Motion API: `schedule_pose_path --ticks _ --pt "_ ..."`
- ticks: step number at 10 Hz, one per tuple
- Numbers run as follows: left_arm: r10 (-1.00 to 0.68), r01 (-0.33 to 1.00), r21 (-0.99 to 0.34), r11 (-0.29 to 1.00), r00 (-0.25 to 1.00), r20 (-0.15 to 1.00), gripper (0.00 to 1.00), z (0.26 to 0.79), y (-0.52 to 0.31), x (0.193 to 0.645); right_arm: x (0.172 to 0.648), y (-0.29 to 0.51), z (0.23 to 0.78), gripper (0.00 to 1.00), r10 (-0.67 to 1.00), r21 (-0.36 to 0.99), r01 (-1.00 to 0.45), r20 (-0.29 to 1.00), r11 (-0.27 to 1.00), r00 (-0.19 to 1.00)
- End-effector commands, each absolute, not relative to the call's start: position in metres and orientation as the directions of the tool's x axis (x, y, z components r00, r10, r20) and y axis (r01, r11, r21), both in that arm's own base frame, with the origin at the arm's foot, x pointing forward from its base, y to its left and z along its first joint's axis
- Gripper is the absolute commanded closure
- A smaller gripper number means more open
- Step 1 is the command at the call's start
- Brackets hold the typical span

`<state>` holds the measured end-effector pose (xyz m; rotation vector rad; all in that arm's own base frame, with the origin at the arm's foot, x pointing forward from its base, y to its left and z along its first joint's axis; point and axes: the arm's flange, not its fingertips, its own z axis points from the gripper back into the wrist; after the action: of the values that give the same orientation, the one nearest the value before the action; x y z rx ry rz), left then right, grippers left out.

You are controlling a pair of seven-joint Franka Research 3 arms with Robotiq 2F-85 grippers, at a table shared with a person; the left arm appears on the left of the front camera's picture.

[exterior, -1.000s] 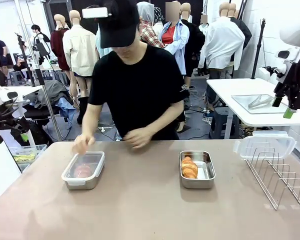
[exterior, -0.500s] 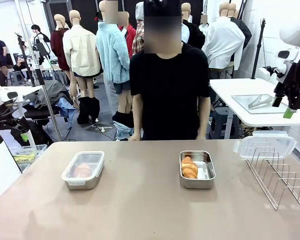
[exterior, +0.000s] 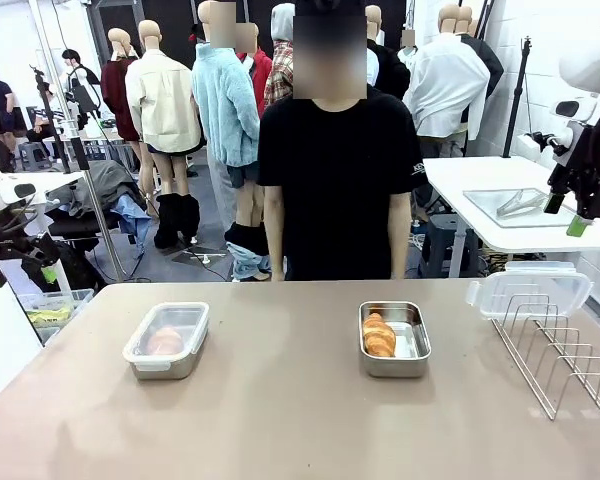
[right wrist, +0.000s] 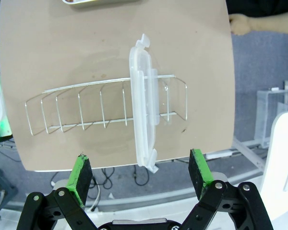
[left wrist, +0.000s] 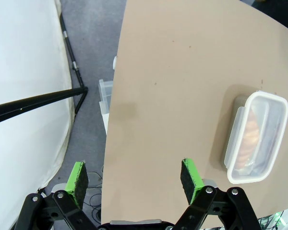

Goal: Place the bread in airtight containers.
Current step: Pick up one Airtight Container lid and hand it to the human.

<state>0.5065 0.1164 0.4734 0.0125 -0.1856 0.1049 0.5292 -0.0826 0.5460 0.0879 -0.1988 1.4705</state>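
On the tan bench sat 2 steel containers. The left container carried its clear lid clipped on, with 1 roll dimly visible through the plastic. The right container stood open, a golden croissant-shaped roll lying along its left side. A second clear lid rested on the far end of a wire rack at the bench's right edge. A person in a black shirt stood behind the bench, arms down.

The left gripper hung with its jaws wide and nothing between them, above the bench's edge; in its wrist view the lidded container lay well off to the right of the fingers. The right gripper was likewise wide and empty, hovering off the bench edge, with the loose lid and rack just beyond its fingertips, centred between them.
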Motion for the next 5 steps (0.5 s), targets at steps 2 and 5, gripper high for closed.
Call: schedule_pose_path --ticks 2,5 --pt "0.106 -0.109 0.004 0.994 0.977 0.182 0.0 0.4747 0.1172 0.5056 0.5251 -0.0819 0.5428 0.0 0.979 -0.059 -0.994 0.186 0.092 0.08" --pt "0.106 -0.109 0.004 0.994 0.977 0.182 0.0 0.4747 0.1172 0.5056 0.5251 -0.0819 0.5428 0.0 0.979 -0.059 -0.994 0.186 0.092 0.08"
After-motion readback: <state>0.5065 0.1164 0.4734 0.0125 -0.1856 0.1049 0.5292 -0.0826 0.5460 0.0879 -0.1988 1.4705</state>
